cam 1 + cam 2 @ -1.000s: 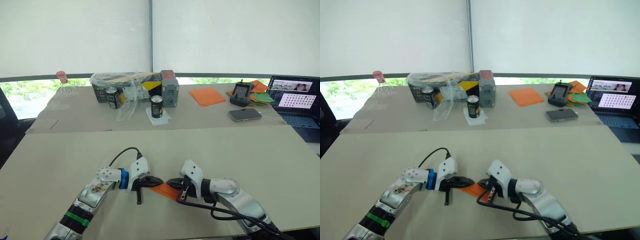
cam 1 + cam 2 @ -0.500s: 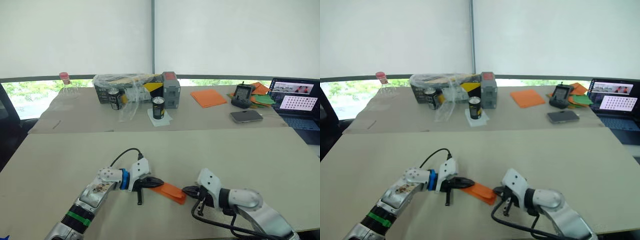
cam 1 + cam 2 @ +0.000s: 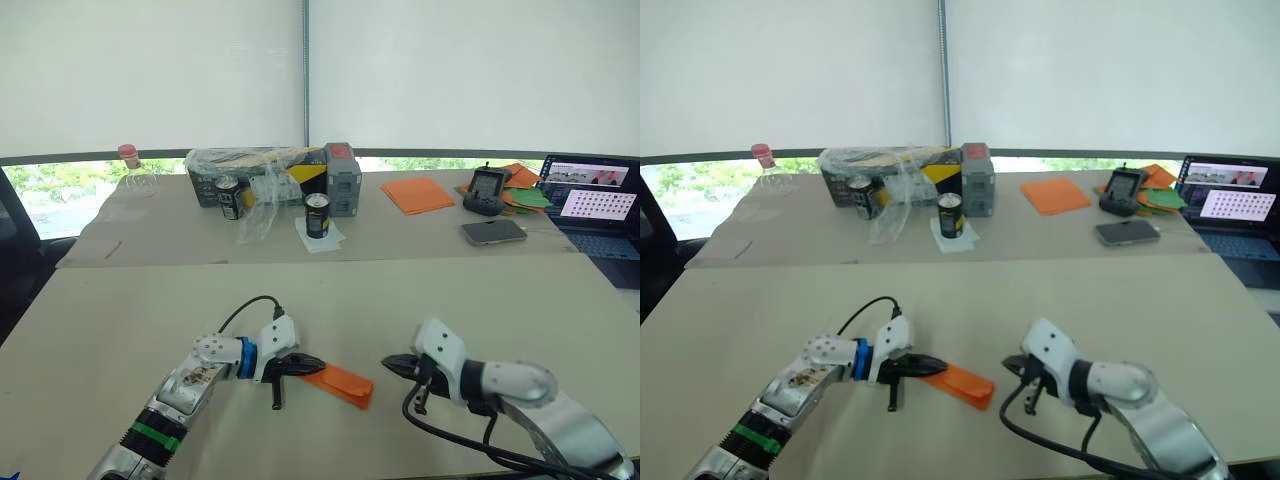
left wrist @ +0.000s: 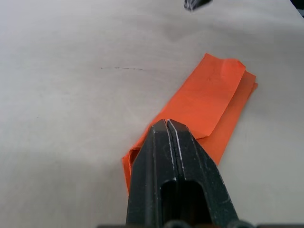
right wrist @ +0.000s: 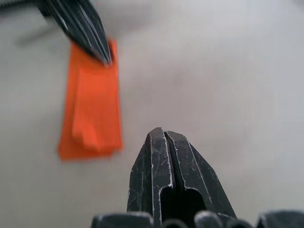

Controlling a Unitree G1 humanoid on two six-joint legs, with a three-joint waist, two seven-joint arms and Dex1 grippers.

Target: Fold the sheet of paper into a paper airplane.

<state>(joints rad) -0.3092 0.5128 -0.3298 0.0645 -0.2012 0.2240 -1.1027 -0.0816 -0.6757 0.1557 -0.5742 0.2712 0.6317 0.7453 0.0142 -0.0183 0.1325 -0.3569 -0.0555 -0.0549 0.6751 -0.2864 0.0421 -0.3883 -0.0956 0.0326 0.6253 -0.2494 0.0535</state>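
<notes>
Paper (image 3: 340, 382), folded and orange, lies pinned under the closed left hand (image 3: 310, 363); closed right hand (image 3: 394, 364) hovers apart, empty.

The right gripper (image 3: 388, 363) has pulled away to the right from the folded orange paper (image 3: 340, 382) on the near table (image 3: 450, 300). A second ago its closed fingers (image 5: 164, 142) met the paper's right end, close against the left gripper; half a second ago they were just off that end. Now they sit apart from it, with bare table between the tips and the paper. With the right arm drawn back, the paper's right end lies uncovered, showing its stacked folded layers. The camera has also shifted slightly, so the far table's clutter sits a little differently in the picture.
</notes>
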